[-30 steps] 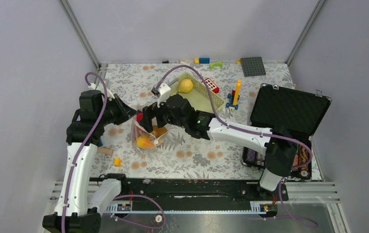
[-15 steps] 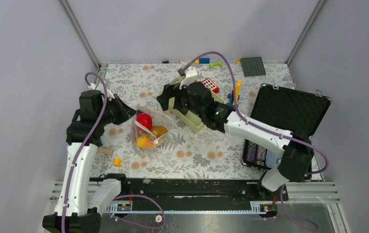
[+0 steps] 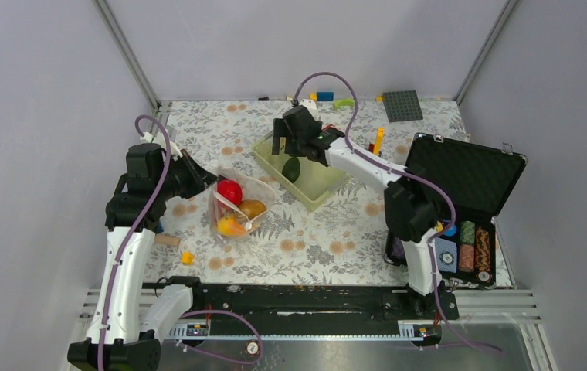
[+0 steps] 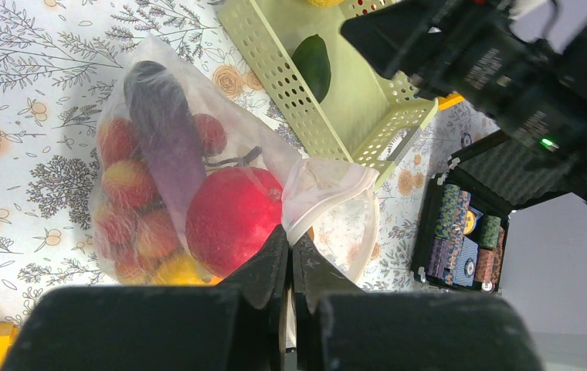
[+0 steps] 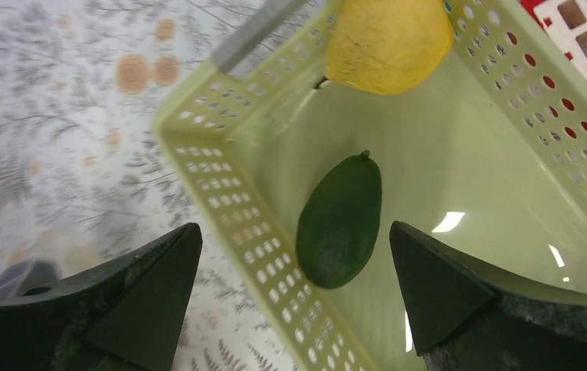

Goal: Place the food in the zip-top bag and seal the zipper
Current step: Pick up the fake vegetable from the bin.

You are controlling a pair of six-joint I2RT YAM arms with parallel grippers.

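The clear zip-top bag (image 3: 241,207) lies left of centre, holding a red round fruit (image 3: 229,190), an orange and a yellow one. In the left wrist view the bag (image 4: 132,116) also shows a purple eggplant (image 4: 163,131) beside the red fruit (image 4: 232,216). My left gripper (image 4: 292,236) is shut on the bag's mouth edge with the zipper strip (image 4: 329,202), holding the mouth open. My right gripper (image 5: 292,228) is open and empty above the pale green basket (image 5: 229,193). In the basket lie a dark green fruit (image 5: 341,220) and a yellow lemon (image 5: 387,42).
The basket (image 3: 307,202) stands right of the bag. An open black case (image 3: 460,178) with poker chips (image 3: 468,247) is at the right. Building blocks (image 3: 325,97) and a grey plate (image 3: 402,106) lie at the back. A yellow block (image 3: 188,257) is near the front left.
My right gripper has left the bag's mouth and swung back and right over the basket. The red fruit now sits in the bag. My left gripper has not moved.
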